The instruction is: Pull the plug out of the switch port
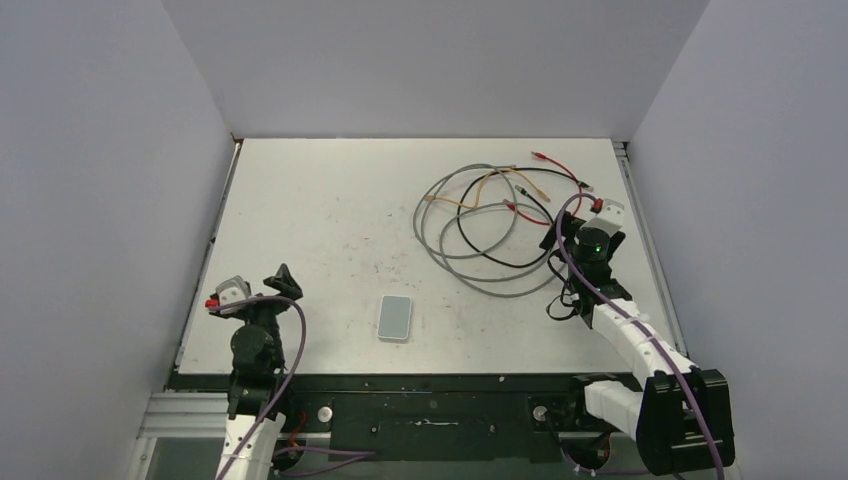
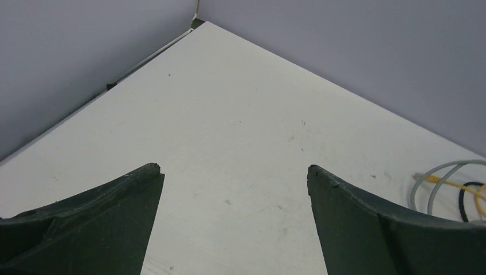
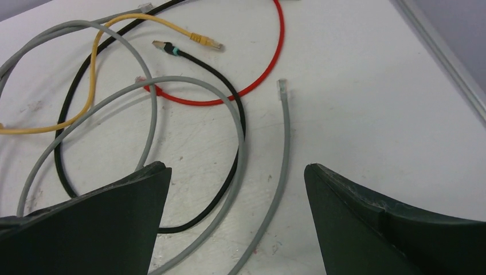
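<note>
The switch [image 1: 396, 317], a small pale grey box, lies flat near the front middle of the table, and no cable shows attached to it. My left gripper [image 1: 283, 282] is open and empty to its left; its jaws [image 2: 234, 169] stand wide over bare table. My right gripper [image 1: 562, 232] is open and empty [image 3: 236, 166] over the near edge of a tangle of loose cables [image 1: 490, 225]. A grey cable's plug [image 3: 281, 86] lies free just ahead of it. A yellow plug [image 3: 206, 41] and a black plug [image 3: 166, 47] lie further off.
Grey, black, yellow and red cables loop over the right back half of the table. Grey walls close in the left, back and right sides. The table's right edge rail [image 3: 441, 54] runs close to my right gripper.
</note>
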Available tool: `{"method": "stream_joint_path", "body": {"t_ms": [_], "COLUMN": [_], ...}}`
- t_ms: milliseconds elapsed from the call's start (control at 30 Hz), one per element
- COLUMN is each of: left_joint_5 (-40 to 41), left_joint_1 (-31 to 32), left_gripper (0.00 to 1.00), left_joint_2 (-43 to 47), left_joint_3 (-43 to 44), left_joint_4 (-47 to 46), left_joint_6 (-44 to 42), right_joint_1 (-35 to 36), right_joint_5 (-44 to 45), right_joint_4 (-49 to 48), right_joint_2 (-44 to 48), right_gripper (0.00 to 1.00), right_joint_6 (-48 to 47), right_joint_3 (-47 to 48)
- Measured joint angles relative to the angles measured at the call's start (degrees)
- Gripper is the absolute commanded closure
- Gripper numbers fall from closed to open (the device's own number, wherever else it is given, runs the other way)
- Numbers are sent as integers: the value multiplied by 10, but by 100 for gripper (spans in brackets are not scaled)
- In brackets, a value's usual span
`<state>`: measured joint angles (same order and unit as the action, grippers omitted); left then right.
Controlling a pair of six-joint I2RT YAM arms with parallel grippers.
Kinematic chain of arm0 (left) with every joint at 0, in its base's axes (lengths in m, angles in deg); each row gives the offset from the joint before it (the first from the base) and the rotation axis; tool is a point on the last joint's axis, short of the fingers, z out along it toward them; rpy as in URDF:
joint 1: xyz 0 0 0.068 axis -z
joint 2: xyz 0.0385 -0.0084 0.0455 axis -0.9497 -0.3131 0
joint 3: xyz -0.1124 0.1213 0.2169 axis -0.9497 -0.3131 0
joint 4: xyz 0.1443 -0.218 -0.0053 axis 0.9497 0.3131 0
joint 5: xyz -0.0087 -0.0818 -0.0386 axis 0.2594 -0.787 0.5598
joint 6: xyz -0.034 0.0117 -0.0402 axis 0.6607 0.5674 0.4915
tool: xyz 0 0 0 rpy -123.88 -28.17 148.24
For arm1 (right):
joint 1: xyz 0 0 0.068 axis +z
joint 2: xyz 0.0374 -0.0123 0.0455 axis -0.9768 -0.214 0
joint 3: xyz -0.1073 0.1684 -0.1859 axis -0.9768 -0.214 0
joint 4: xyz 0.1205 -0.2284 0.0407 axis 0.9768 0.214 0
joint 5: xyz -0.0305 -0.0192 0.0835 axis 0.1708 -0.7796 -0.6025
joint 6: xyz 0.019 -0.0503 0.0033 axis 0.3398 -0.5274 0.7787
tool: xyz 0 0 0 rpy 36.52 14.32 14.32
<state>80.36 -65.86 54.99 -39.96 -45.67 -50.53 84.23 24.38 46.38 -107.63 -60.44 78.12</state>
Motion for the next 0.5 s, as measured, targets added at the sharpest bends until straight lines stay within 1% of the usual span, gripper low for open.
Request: {"method": "stream_joint_path", "body": {"t_ms": [100, 200, 300, 500], "left_joint_5": [-38, -64, -80, -114], "left_joint_1": [0, 0, 0, 0], "left_gripper": [4, 4, 4, 4], "left_joint_2": [-4, -63, -172, -412], "left_joint_3": [0, 0, 0, 7], "left_joint_4": [-3, -42, -95, -205], "left_joint_6": [-66, -110, -140, -183], "right_joint_1": [-2, -2, -2, -6], "right_joint_5": [25, 52, 73, 87], "right_joint_4": [-3, -25, -65, -202], "right_joint_2": [14, 15, 16, 14], "right_gripper": [10, 10, 10, 10], "right_joint_6": [-22, -36, -52, -91], "right_joint_3": [-6, -35, -87, -205]}}
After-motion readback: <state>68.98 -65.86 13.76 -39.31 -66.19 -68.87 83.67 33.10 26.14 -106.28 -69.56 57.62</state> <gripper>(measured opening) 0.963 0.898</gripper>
